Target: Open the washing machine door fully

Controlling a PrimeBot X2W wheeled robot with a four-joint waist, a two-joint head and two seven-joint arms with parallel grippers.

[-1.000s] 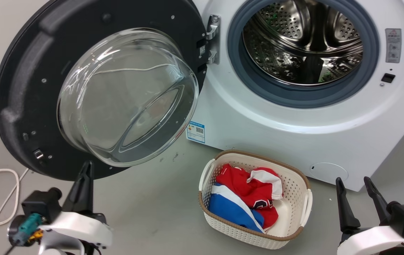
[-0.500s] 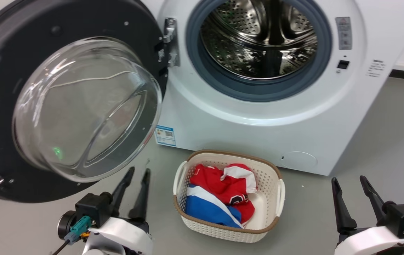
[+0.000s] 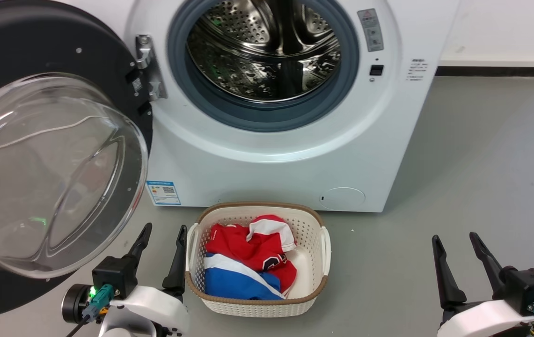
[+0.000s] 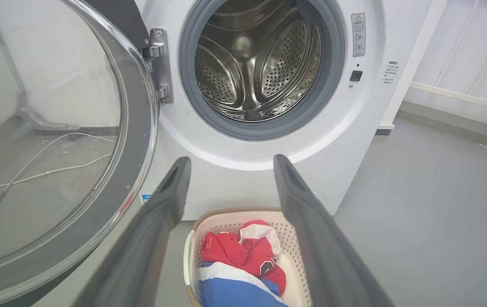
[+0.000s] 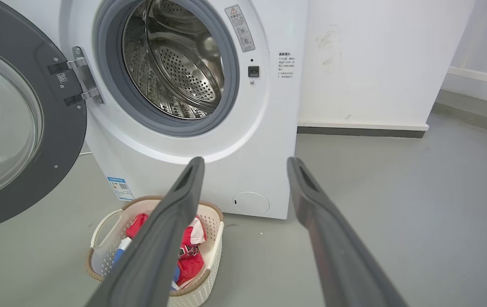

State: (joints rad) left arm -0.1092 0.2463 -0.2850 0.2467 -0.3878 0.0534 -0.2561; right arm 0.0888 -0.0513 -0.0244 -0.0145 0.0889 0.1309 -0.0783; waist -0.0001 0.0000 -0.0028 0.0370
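Washing machine door [image 3: 51,164] wide open, grey floor [image 3: 458,164], left gripper [image 3: 164,228] and right gripper [image 3: 454,236] spread

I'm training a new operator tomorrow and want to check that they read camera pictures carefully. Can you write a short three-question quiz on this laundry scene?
1. True or false: the round glossy black washing machine door with its clear glass bowl stands swung open, hinged at the left of the big white front-loading washing machine.
2. What lies in the cream perforated plastic basket before the machine?
A) red, white and blue clothing
B) folded grey towels
C) nothing
3. How do the jaws of the left gripper and the right gripper stand, and do they hold anything?

Key: 1 true. 2 A. 3 both open, holding nothing.
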